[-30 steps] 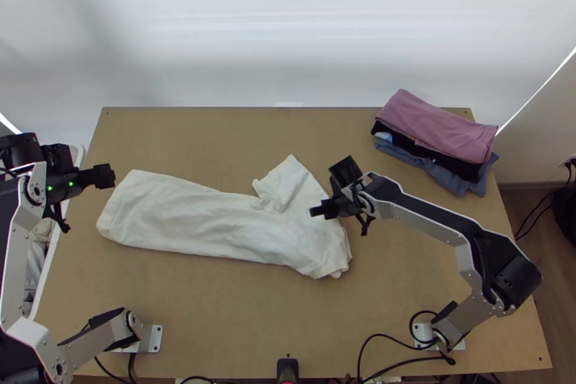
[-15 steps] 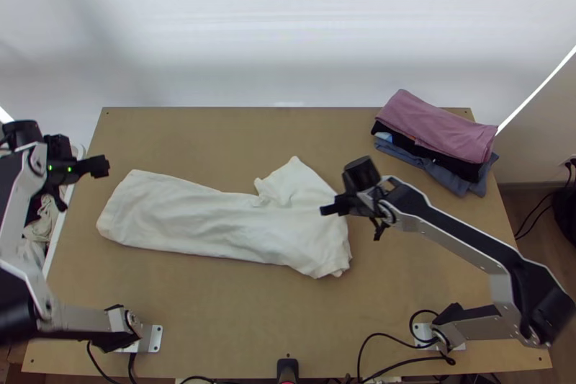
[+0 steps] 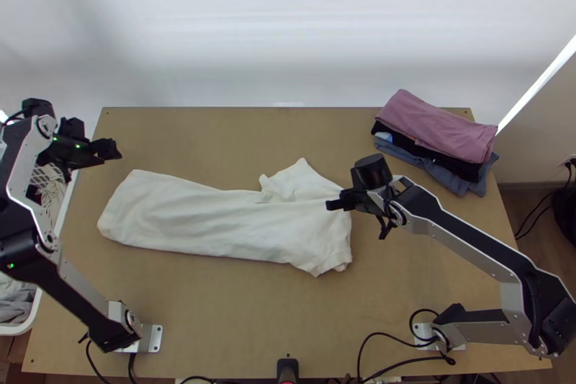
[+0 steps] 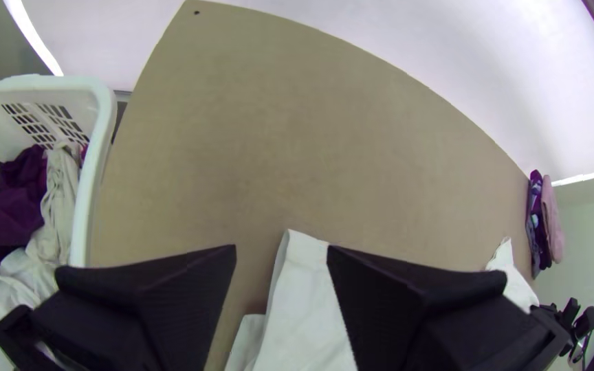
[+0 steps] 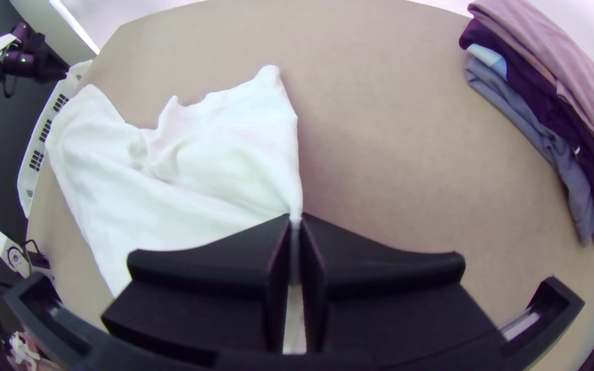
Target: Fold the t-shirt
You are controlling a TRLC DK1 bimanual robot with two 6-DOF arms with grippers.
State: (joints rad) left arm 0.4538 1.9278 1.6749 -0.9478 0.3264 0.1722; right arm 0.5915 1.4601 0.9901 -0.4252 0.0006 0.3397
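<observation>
The white t-shirt (image 3: pixel 216 222) lies as a long strip across the table, a bunched flap sticking out near its right end. At that end my right gripper (image 3: pixel 337 204) holds its edge. In the right wrist view the black fingers of my right gripper (image 5: pixel 295 218) are shut on the fabric of the white t-shirt (image 5: pixel 242 148). Beyond the strip's left end, over the table's left edge, is my left gripper (image 3: pixel 114 149). The left wrist view has my left gripper (image 4: pixel 282 251) open, with the t-shirt (image 4: pixel 304 302) beneath and between its fingers, not gripped.
A stack of folded clothes (image 3: pixel 435 128), pink on top, sits at the table's back right corner. A white basket (image 4: pixel 94 165) with purple and pale clothes stands beside the left table edge. Bare table (image 3: pixel 237 139) stretches behind the shirt.
The right gripper has moved slightly rightward and up, lifting the shirt's edge. The left gripper has shifted toward the back of the table, and its arm has swung.
</observation>
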